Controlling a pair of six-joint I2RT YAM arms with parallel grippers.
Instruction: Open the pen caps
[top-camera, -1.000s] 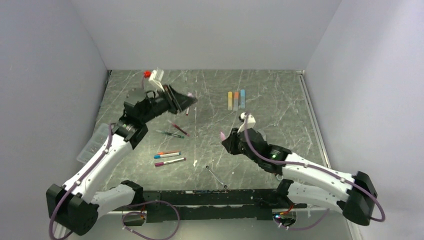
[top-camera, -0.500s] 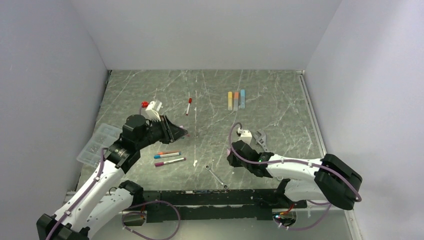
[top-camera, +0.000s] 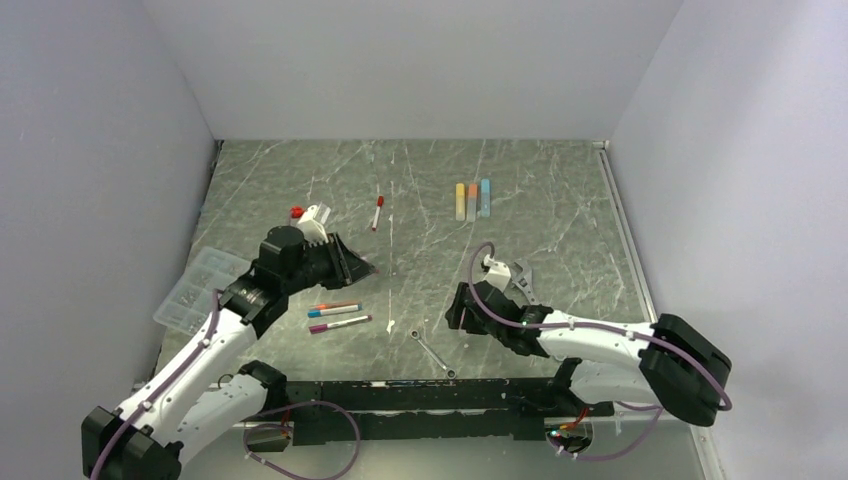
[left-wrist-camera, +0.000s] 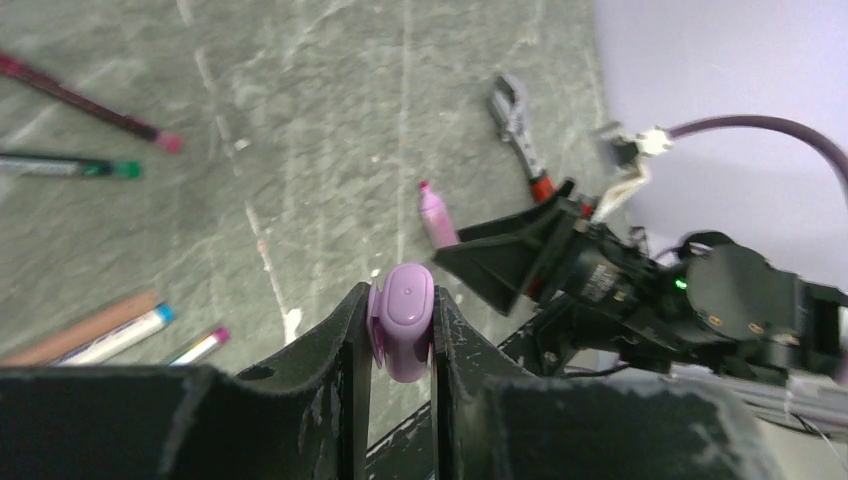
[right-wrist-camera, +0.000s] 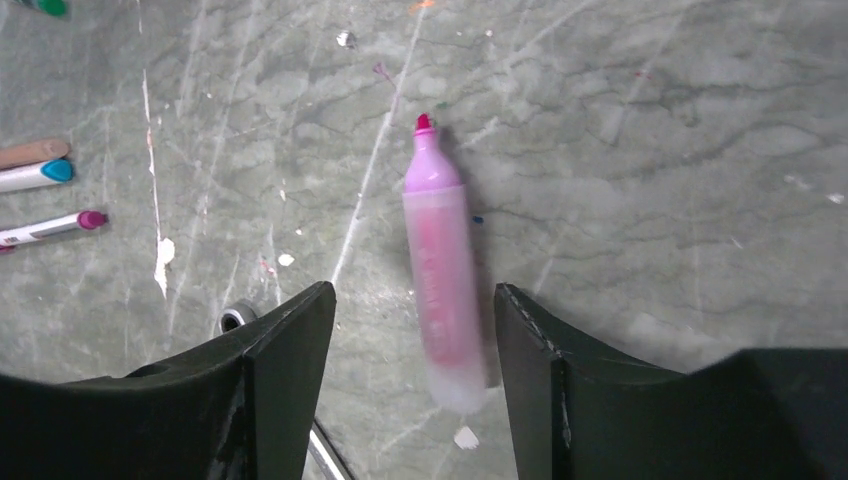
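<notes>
Left claw (left-wrist-camera: 401, 306) pinches lilac cap (left-wrist-camera: 403, 322); right claw (right-wrist-camera: 412, 292) spread wide, straddling uncapped pink highlighter (right-wrist-camera: 442, 275) flat on tabletop (right-wrist-camera: 650, 150), silver wrench (right-wrist-camera: 236, 318) near-left of it.

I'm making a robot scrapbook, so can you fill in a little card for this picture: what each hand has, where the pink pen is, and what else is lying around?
left gripper: shut on the purple cap, held up off the table
right gripper: open, one finger on each side of the pink highlighter, not touching it
pink highlighter: lying flat on the table, cap off, tip bare
other pens: red marker, three pastel highlighters side by side farther back
tool: silver wrench near the arm bases
</notes>
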